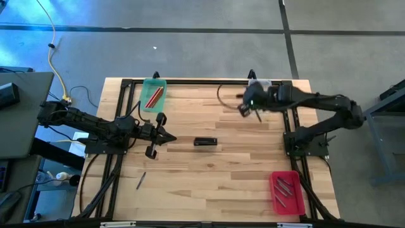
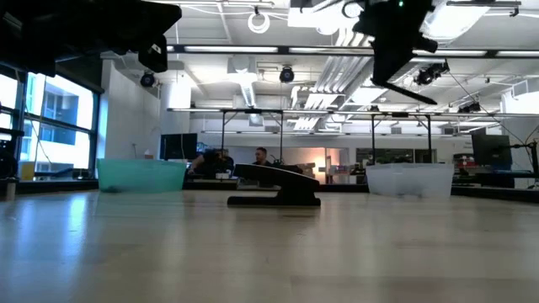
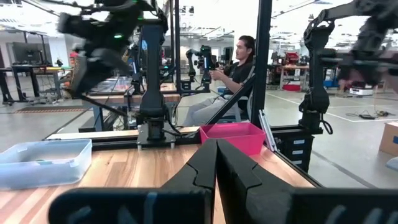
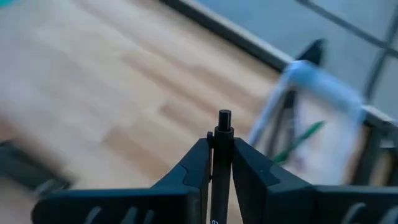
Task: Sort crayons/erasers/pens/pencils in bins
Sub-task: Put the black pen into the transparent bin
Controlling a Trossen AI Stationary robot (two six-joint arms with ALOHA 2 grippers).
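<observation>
Pens are the matter in hand: the right gripper (image 4: 222,163) is pinching one dark pen (image 4: 222,134) between its fingers, the stick's blunt end poking out past the tips, gripped near one end while being carried. In the high view the right gripper (image 1: 249,107) is hanging above the far part of the tabletop (image 1: 215,171), just beside the clear bin (image 1: 261,84) at the far edge, which looks like the pen's destination; the wrist view is showing that clear bin (image 4: 323,118) ahead with a green stick already lying inside. The pen is not yet over the bin, so the drop looks like the next step.

Measured from the clear bin, the green bin (image 1: 154,94) is sitting along the same far edge toward the left arm, holding red pencils (image 1: 154,97). The red bin (image 1: 287,192) is resting well apart at the near edge on the right arm's side, with several slim pens inside. A black rectangular object (image 1: 205,142) is lying mid-tabletop, and a loose dark pen (image 1: 140,180) is waiting near the left corner, still unsorted.

The left gripper (image 1: 158,135) is waiting with its fingers pressed together and empty, well apart from the clear bin, keeping out of the right arm's way.
</observation>
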